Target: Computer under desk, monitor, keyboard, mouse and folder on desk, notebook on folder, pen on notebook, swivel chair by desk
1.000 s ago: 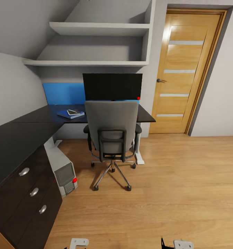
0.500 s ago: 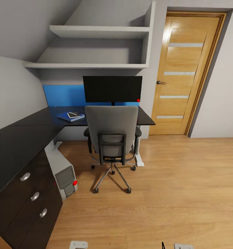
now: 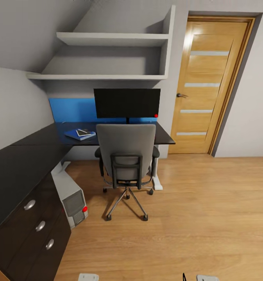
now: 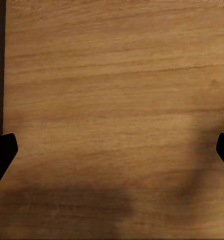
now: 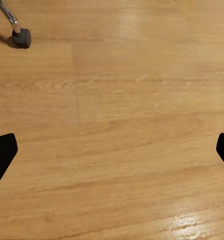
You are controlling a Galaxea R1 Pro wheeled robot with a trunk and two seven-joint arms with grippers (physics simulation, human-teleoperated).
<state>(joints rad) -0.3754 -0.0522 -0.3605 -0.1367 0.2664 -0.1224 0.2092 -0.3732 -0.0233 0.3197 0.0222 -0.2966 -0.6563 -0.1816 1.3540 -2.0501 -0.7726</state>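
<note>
Straight ahead stands the swivel chair [image 3: 126,156], its tall grey back turned to the camera, black armrests at the sides and a metal five-star base on casters resting on the wooden floor [image 3: 201,218]. It sits pulled up against the counter [image 3: 25,156], a long black-topped L-shaped desk with black drawers [image 3: 33,230] and a blue back panel [image 3: 70,110]. On the counter behind the chair, the monitor [image 3: 127,103] rises upright on a thin stem, a wide flat black screen with a small red dot at its lower corner. Beside it lies the folder [image 3: 77,135], flat and bright blue, with the notebook [image 3: 83,132] on top; a pale strip lies across the notebook, too small to identify. The computer [image 3: 70,195], a silver-grey tower with a dark front panel, stands on the floor under the counter, just beside the drawers. A wooden door [image 3: 209,84] is shut at the far wall. The left gripper [image 4: 112,150] and right gripper [image 5: 112,150] each hang over bare floor, fingers spread wide and holding nothing; a chair caster [image 5: 21,38] shows in the right wrist view.
</note>
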